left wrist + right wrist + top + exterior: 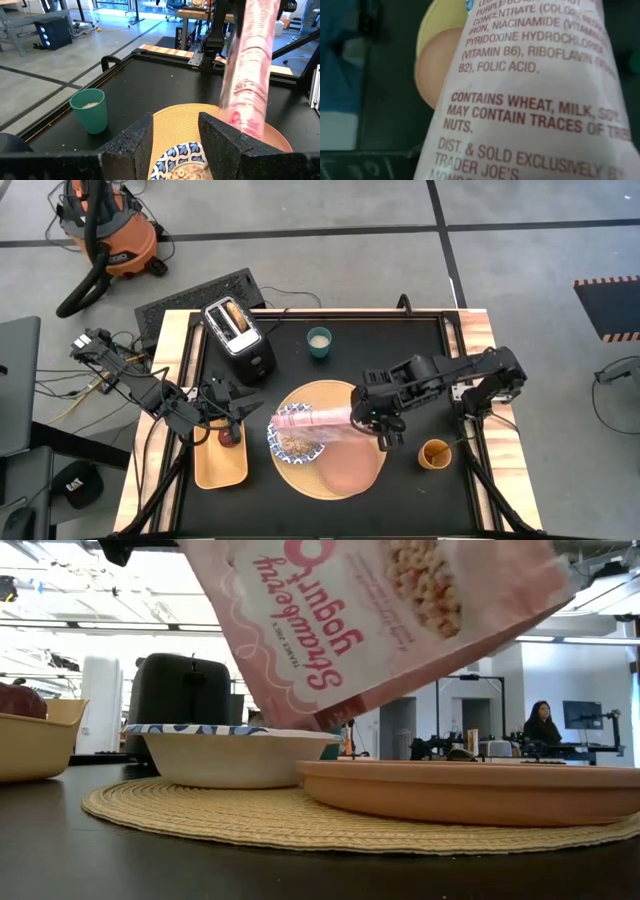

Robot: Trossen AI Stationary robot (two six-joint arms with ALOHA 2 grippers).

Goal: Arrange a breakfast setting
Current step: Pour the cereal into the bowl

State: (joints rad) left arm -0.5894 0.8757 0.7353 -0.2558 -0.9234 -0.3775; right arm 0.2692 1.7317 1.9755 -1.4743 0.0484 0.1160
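my right claw (383, 423) sits over the round woven mat (300, 472), clamped on the back end of a pink cereal bag (318, 417). the bag lies tipped from the claw toward the blue-and-white bowl (293, 443), its mouth right above the bowl's rim. the bowl sits on the mat's left part with pale cereal inside, and the pink plate (352, 468) lies just beside it on the mat, under the bag and my right claw.

my left claw (221, 414) hangs above the yellow tray (215, 467), just left of the mat, its two fingers (132, 145) spread wide around nothing. a dark red apple (231, 436) rests at the tray's near-top end, close under that claw.

the mat is coarse straw braid, flat and round. the plate is smooth, shallow, matte clay-pink (470, 790). the bowl (235, 752) is white with a blue patterned rim. the bag is thin glossy film, creased, printed in red letters (530, 110).

an orange cup (435, 453) stands to the right of the mat, with something thin in it that i cannot make out. a teal cup (319, 341) stands well behind the mat, and the toaster (238, 338) at the back left has something pale in a slot.

from the right wrist the bag fills nearly everything, so my own fingers there are hidden.
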